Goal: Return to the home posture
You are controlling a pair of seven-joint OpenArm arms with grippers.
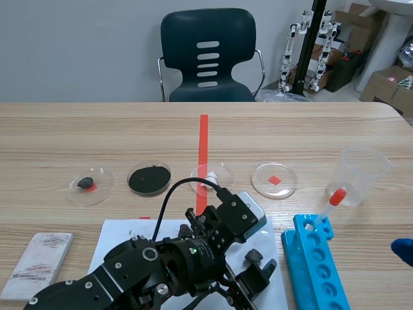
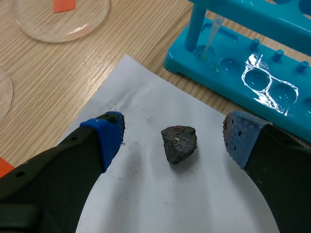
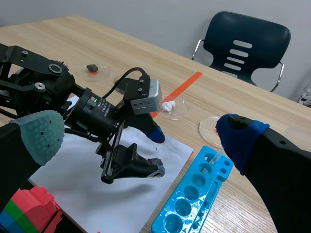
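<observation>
left gripper [image 2: 174, 128]: we see jaws spread, dark rock [image 2: 179, 143] between them on white paper [image 2: 146, 204].
right gripper [image 3: 140, 136]: jaws spread, blue tube rack [image 3: 187, 206] ahead.

Right arm [image 1: 404, 250] almost wholly outside the scene view, blue rack [image 1: 321, 271] cut off below, coloured block [image 3: 29, 213] not visible

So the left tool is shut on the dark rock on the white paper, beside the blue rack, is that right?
Not quite. The left tool is open, not shut on the rock. In the left wrist view the rock lies on the paper between the tool's fingers, touching neither. The rack is beside the paper, as you said.
</observation>
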